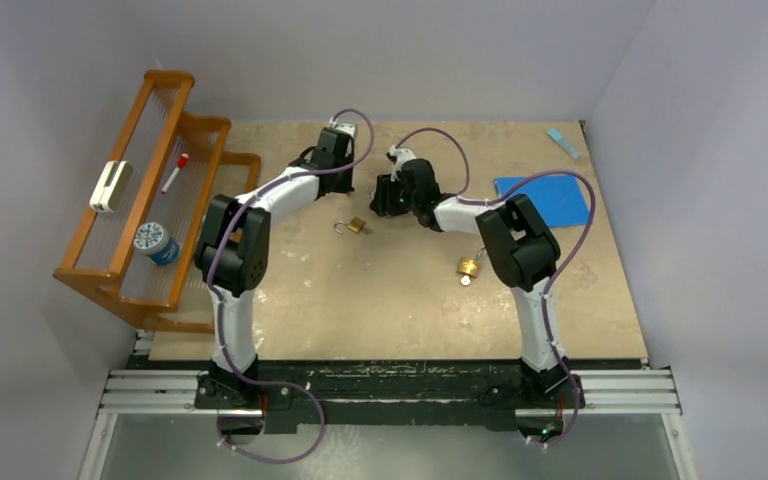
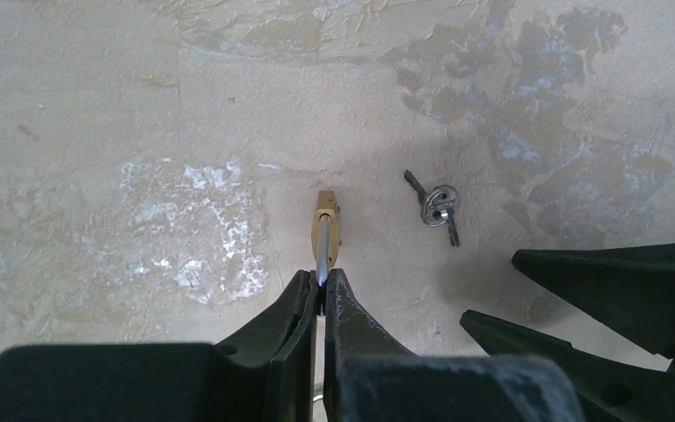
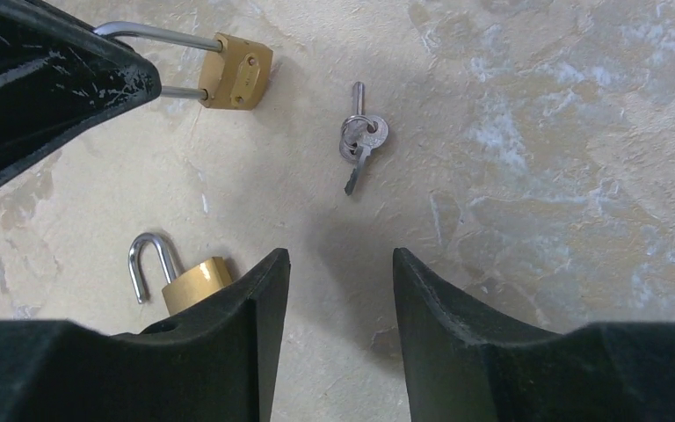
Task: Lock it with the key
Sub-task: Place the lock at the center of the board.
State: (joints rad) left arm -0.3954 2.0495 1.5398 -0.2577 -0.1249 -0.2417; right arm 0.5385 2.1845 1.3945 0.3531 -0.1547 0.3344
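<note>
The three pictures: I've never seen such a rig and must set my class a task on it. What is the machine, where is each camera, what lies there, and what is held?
It is a robot: two arms bolted at the near edge of a table. The wide picture looks down from above and behind them. The other two come from a camera on each wrist; the dark wedges at the bottom are that arm's own hand. The left hand is shut on the loop of a brass padlock. The right hand is open, holding nothing. On the table lie a bunch of keys and a second padlock, its loop open.
</note>
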